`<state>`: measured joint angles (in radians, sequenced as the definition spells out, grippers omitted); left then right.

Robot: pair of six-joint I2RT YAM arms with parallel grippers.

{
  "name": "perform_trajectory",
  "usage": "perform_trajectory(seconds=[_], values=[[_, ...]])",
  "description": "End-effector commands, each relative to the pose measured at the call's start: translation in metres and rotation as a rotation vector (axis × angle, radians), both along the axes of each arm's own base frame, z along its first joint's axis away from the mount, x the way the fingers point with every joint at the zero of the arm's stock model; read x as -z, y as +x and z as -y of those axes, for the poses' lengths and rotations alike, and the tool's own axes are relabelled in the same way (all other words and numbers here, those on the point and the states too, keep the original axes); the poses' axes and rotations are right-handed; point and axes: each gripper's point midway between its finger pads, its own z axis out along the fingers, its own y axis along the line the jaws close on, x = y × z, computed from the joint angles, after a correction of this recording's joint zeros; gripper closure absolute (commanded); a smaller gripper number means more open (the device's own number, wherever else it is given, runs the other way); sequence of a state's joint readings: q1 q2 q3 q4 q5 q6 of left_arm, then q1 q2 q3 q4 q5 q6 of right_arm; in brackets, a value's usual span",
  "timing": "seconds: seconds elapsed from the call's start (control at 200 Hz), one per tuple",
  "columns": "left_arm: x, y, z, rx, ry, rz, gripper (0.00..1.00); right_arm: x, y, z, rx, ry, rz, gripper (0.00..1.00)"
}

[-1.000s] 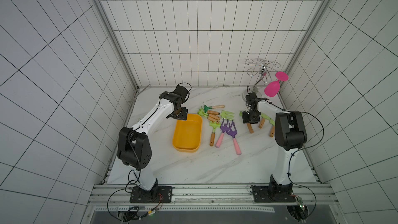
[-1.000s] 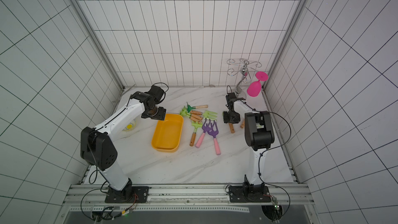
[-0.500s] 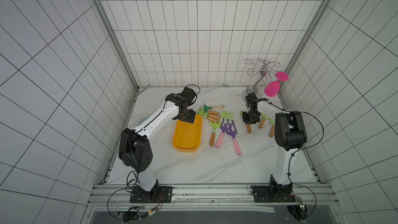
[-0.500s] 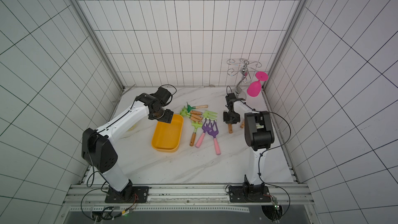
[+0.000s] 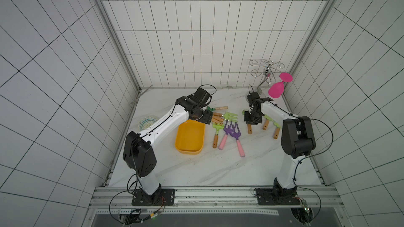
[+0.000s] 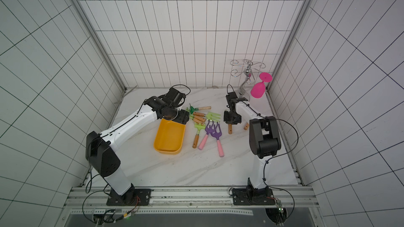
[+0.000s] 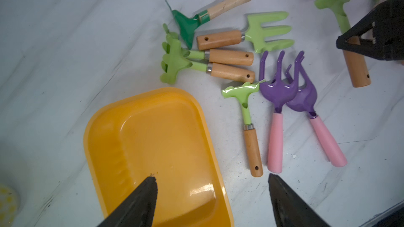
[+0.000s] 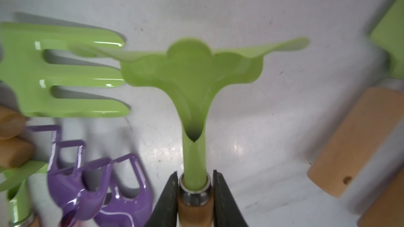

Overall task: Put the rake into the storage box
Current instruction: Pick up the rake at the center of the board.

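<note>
The storage box (image 5: 189, 137) lies nearest you on the table (image 5: 196, 171), open and empty, with its long side running away from you. Near its right wall lie two purple forks (image 5: 231, 132) with pink handles, heads pointing away.

Further right of the box, past those forks, your right gripper (image 8: 194, 174) is clamped narrow on the rake (image 8: 190, 73). The pads sit at the metal collar where the green neck meets the wooden handle. I can't tell whether the rake is clear of the table.

The grip is close to the head, so expect the handle to trail as a long tail. Lift straight up first, high enough to clear the forks, then carry toward the box. Turn the wrist so the rake lines up with the box's long side, because laid crossways it would likely perch on the rim. Lower it close to the box floor before you let go.

Over the box's far end your left gripper (image 7: 212, 176) hangs spread wide, holding nothing. It sits in your drop path, so come in over the near half.

Just beyond the box's far end lies the heap of green tools (image 5: 218, 115). Keep clear of it.
</note>
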<state>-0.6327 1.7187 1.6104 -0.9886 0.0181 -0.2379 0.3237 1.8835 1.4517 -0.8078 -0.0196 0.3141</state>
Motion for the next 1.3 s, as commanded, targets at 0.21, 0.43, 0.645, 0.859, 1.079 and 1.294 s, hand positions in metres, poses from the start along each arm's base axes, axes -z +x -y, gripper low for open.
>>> perform_trajectory(seconds=[0.21,0.43,0.645,0.859,1.079,1.294], values=[[-0.05,-0.004,0.072,0.128,-0.476,0.1,0.23,-0.142,-0.006,-0.072,-0.079,0.223,0.259,0.85],[-0.071,-0.002,0.104,0.18,-0.686,0.106,0.27,-0.178,-0.019,-0.088,-0.114,0.239,0.321,0.84],[-0.061,-0.001,0.114,0.184,-0.715,0.09,0.27,-0.195,-0.03,-0.104,-0.125,0.3,0.361,0.85],[-0.046,-0.009,0.13,0.178,-0.665,0.107,0.29,-0.207,-0.03,-0.104,-0.073,0.328,0.401,0.85],[-0.048,-0.014,0.138,0.163,-0.633,0.174,0.28,-0.208,-0.03,-0.105,-0.042,0.346,0.419,0.84],[-0.037,-0.012,0.142,0.154,-0.616,0.146,0.29,-0.208,-0.036,-0.112,-0.057,0.356,0.414,0.84]])
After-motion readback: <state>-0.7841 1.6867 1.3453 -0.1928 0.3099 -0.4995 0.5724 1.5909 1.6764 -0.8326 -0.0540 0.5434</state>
